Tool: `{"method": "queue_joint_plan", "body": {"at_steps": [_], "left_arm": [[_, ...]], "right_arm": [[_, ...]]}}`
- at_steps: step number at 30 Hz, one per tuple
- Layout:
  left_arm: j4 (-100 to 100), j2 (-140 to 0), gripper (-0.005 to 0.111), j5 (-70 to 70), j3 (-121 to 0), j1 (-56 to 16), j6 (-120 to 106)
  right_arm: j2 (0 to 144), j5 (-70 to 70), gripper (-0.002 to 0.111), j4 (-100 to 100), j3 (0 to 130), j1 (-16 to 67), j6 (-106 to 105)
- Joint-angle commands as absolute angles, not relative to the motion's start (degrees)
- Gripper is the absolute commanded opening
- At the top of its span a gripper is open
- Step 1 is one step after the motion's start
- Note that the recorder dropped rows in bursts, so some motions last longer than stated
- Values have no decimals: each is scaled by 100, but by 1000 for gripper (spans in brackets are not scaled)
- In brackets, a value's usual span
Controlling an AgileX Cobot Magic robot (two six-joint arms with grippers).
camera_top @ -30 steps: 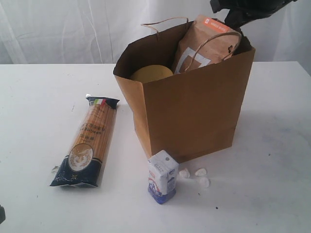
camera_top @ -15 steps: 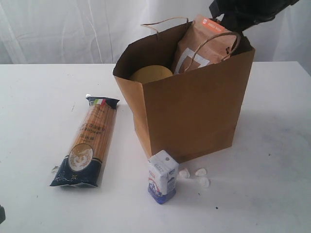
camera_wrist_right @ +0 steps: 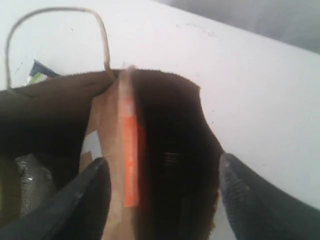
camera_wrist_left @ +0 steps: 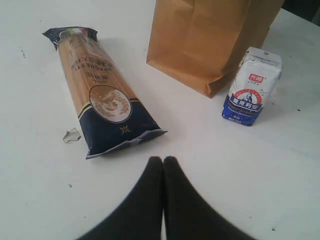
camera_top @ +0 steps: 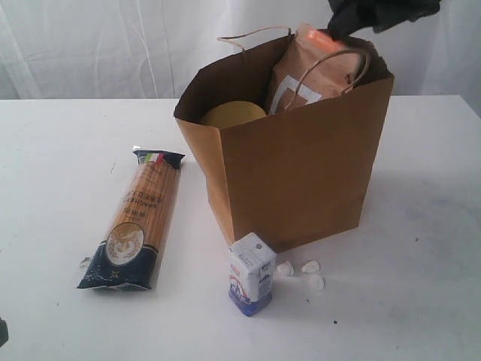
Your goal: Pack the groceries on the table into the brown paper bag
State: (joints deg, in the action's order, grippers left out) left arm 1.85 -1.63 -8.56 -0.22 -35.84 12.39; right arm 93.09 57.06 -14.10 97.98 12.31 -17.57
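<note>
Right gripper (camera_wrist_right: 165,192): spread wide above the bag mouth, one finger on either side of the pouch's orange strip, pinching nothing; closed at the pouch top a second ago, since parted and lifted a little at the upper right of the exterior frame.
Brown orange-labelled pouch (camera_top: 316,71): released, leaning inside the brown paper bag (camera_top: 301,173), top poking above the rim at upper centre-right.
Yellow-lidded jar (camera_top: 233,113): already inside, lid showing left of the pouch.
Left gripper (camera_wrist_left: 162,167): pressed together, empty, near the spaghetti's dark-blue end.
Spaghetti packet (camera_top: 139,222): flat on the table (camera_top: 52,150) at left of frame, unmoved.
Small blue-white carton (camera_top: 251,274): upright at lower centre, just in front of the bag.
Small white lumps (camera_top: 304,272): right of the carton, close by.
Meaning: pouch step probably finished; spaghetti, carton and lumps yet to pack.
</note>
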Motion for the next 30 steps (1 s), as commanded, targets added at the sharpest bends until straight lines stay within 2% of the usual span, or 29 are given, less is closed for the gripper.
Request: {"method": "queue_joint_plan", "body": {"at_steps": [1, 8, 14, 23, 30], "left_arm": [[183, -132, 0, -863, 0, -3604, 1262], [183, -132, 0, -863, 0, -3604, 1262], [183, -132, 0, -863, 0, -3604, 1262], [183, -132, 0, -863, 0, -3604, 1262], [183, -132, 0, -863, 0, -3604, 1262]], "right_arm": [[8671, 5757, 60, -1295, 9825, 1192, -1844], [7539, 6157, 60, -785, 9786, 1192, -1754], [6313, 6403, 60, -405, 9154, 1192, -1458], [4924, 6996, 60, -448, 6761, 1192, -1134], [4957, 6451, 60, -1131, 5094, 1192, -1283]]}}
